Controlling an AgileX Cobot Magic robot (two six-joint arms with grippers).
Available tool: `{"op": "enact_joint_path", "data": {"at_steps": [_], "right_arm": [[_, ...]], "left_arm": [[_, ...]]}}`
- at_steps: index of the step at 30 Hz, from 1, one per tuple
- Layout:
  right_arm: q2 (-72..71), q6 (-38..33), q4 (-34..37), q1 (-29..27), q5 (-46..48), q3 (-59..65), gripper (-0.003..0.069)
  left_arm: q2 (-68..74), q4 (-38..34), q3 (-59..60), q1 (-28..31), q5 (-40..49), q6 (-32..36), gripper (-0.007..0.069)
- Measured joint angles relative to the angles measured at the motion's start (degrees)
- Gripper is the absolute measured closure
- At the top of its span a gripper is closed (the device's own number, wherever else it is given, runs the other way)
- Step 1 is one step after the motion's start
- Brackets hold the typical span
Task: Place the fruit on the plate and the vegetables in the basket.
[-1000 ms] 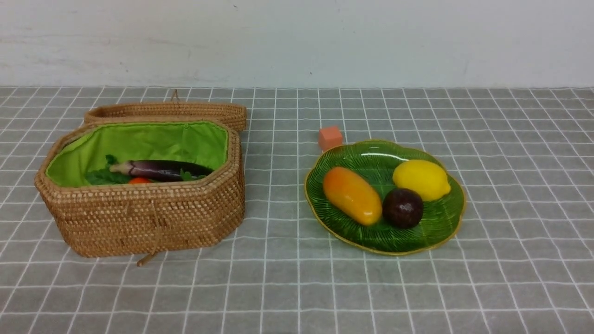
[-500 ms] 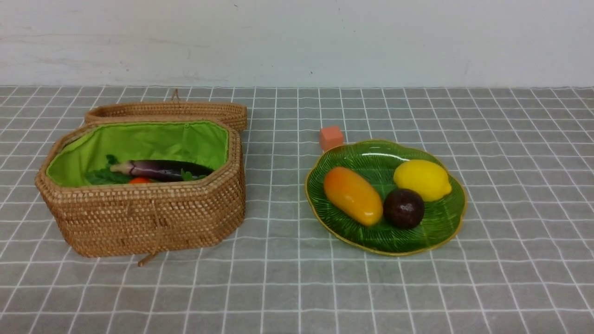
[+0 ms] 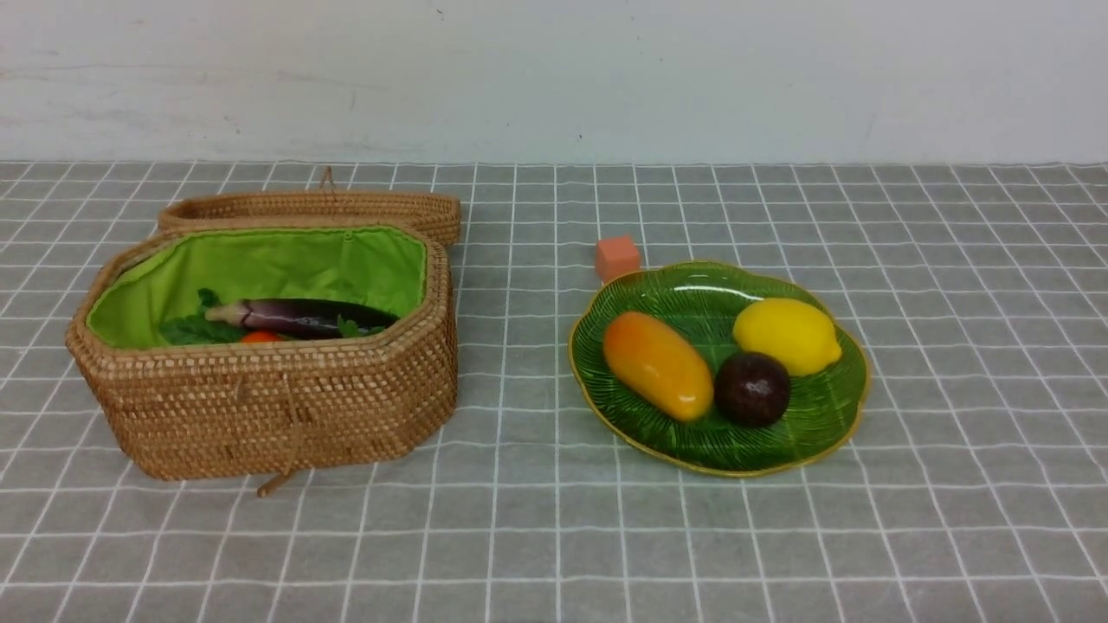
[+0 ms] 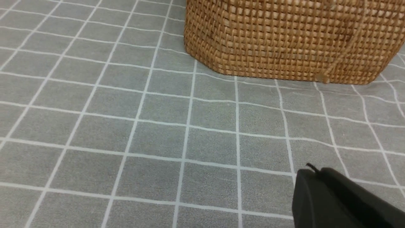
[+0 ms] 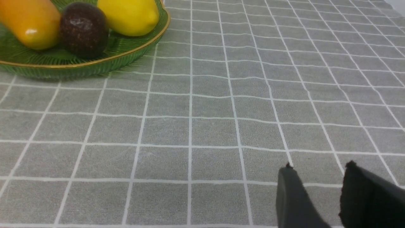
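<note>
The green plate (image 3: 822, 407) (image 5: 95, 65) holds all three fruit: a yellow lemon (image 3: 786, 335) (image 5: 128, 15), an orange-yellow mango-like fruit (image 3: 657, 364) (image 5: 27, 22) and a dark purple-brown round fruit (image 3: 751, 388) (image 5: 83, 29). Inside the woven basket (image 3: 277, 407) (image 4: 284, 41) lie a purple aubergine (image 3: 303, 317), a bit of orange carrot (image 3: 260, 337) and green leaves (image 3: 197, 327). Neither arm appears in the front view. My left gripper (image 4: 314, 172) hovers shut over bare cloth near the basket's wall. My right gripper (image 5: 319, 167) is open and empty over the cloth, apart from the plate.
A small orange cube (image 3: 616, 257) sits on the cloth just behind the plate. The basket's woven lid (image 3: 312, 208) lies behind the basket. Grey checked cloth (image 3: 537, 519) covers the table up to a white back wall.
</note>
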Motion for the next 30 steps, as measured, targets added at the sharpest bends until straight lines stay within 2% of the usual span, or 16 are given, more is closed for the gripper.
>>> {"op": "enact_joint_path", "data": {"at_steps": [25, 30], "right_arm": [[0.0, 0.0, 0.0, 0.0, 0.0, 0.0, 0.0417], [0.0, 0.0, 0.0, 0.0, 0.0, 0.0, 0.0417]], "left_arm": [[0.0, 0.0, 0.0, 0.0, 0.0, 0.1, 0.0606], [0.0, 0.0, 0.0, 1.4, 0.0, 0.2, 0.0603]]}}
